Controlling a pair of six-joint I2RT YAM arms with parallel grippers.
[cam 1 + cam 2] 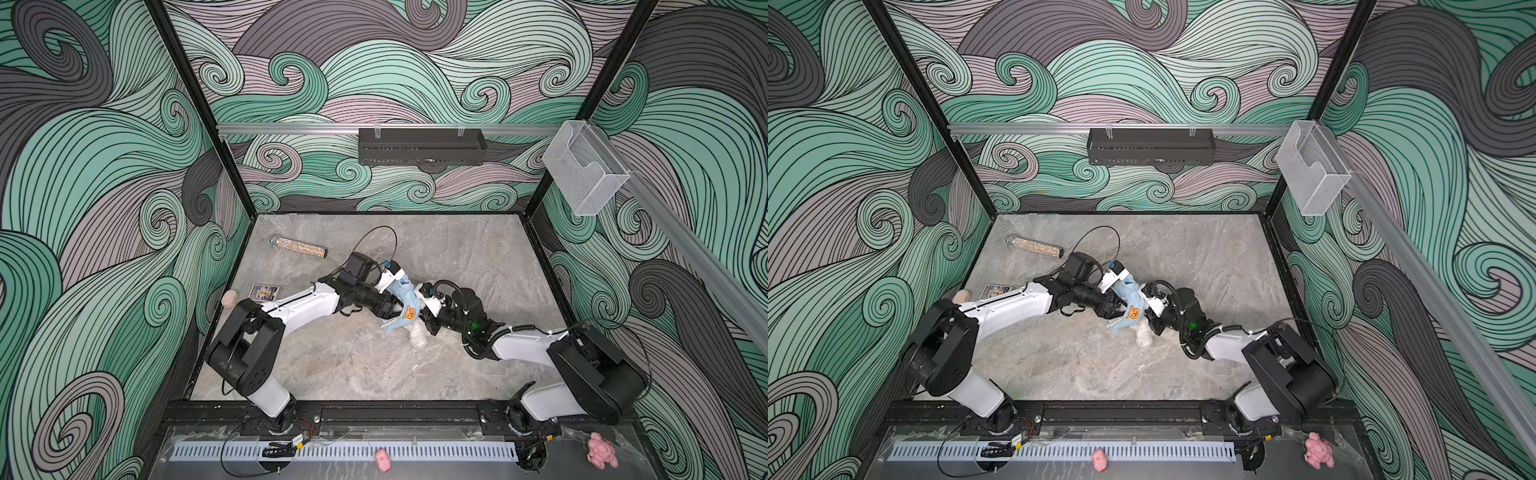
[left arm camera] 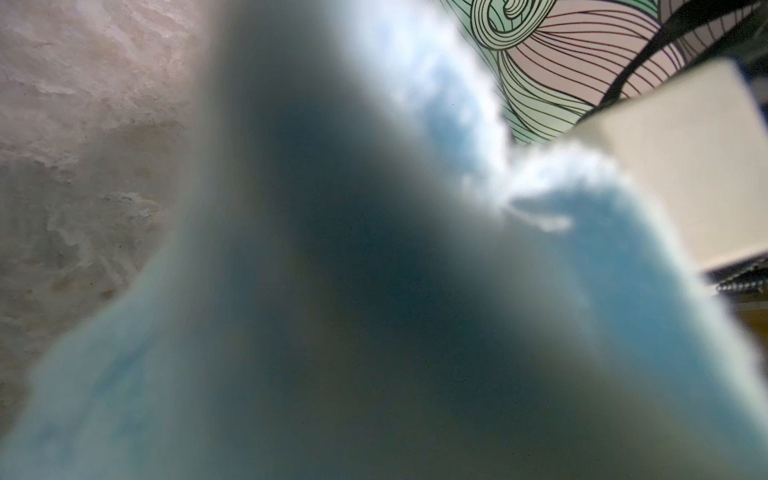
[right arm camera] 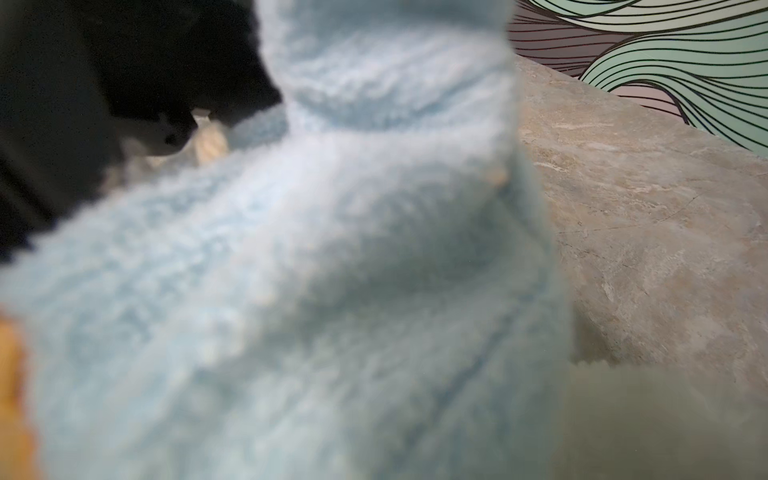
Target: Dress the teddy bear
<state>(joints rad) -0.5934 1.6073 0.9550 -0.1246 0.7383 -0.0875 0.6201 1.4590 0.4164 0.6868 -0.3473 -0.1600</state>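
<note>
White fur was nearly all I could see of the teddy bear (image 1: 417, 337). It was a fluffy lump on the table near the middle, poking out below a pale blue fleece garment (image 1: 405, 302) with an orange bear face sewn on it. The garment was draped over the bear and bunched up between the two arms.

The left pincer (image 1: 393, 306) reached in from the left, its tips buried in the blue fleece. The right pincer (image 1: 429, 325) came in from the right, just beside the white fur and against the garment's other side. So the bear lay between the two pincers, a little toward the near edge. Blurred blue fleece filled both wrist views; the left pincer was about half open and closing, the right one nearly closed and most likely gripping something.

The table (image 1: 332, 365) was grey and veined like marble. Well apart from the bear, toward the far left, lay a glittery tube (image 1: 297, 246). Near the left edge were a picture card (image 1: 264, 291) and a pinkish ball (image 1: 230, 297).

Walls printed with green, grey and mauve swirls closed the cell on three sides. A black tray (image 1: 422, 147) hung on the back wall's rail, and a white mesh holder (image 1: 584, 170) on the right-hand rail. In front of the arms' bases, off the table, lay a small pink toy (image 1: 382, 459) and a larger pink toy (image 1: 600, 455).
</note>
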